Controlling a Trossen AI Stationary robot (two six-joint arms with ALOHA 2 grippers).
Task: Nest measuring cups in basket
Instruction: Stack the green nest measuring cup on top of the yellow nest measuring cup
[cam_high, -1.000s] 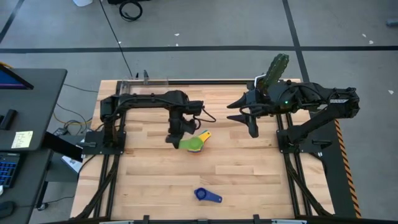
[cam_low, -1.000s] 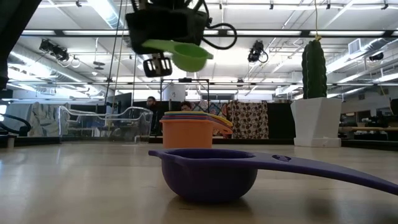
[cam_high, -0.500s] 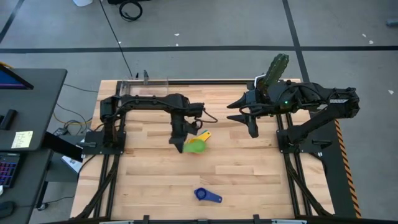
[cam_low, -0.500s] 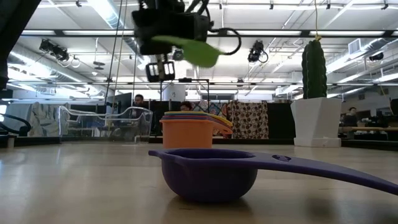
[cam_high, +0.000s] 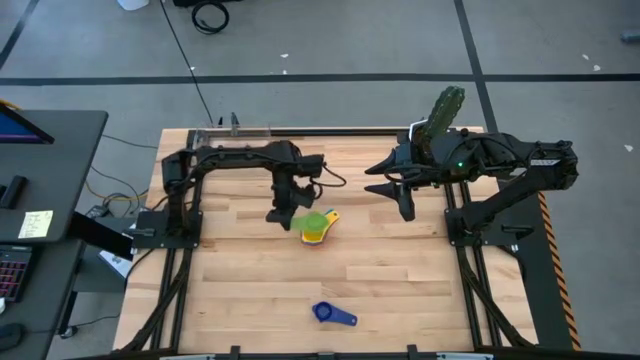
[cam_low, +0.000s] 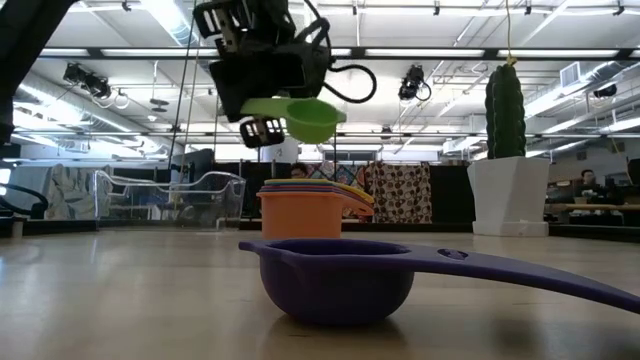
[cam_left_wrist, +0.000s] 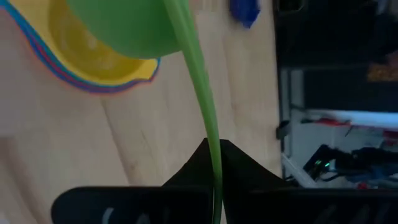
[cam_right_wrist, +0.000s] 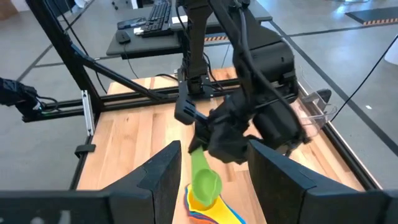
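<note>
The left gripper (cam_low: 262, 105) pinches the green measuring cup (cam_low: 298, 115) by its flat handle, holding it in the air just above the nested stack of cups (cam_low: 300, 208), whose inner colours show only as thin rims. The dark blue cup (cam_high: 333, 314) lies well apart near the table's front edge. The right gripper (cam_high: 403, 195) hangs spread and empty beside the cactus pot (cam_low: 507, 195); the clear basket (cam_right_wrist: 314, 107) is only partly visible behind the left arm.

A robotics laboratory set in a large open industrial hall. A butcher-block wooden table (cam_high: 400, 280) stands in a black metal frame (cam_high: 165, 290) on a grey concrete floor (cam_high: 330, 45) marked with dark tape lines. Beside it, a black desk (cam_high: 50, 200) carries a keyboard (cam_high: 12, 275) and a yellow sticky note (cam_high: 35, 223). The low view shows rows of fluorescent ceiling lights (cam_low: 420, 35), exposed ductwork and further workstations beyond the table.
</note>
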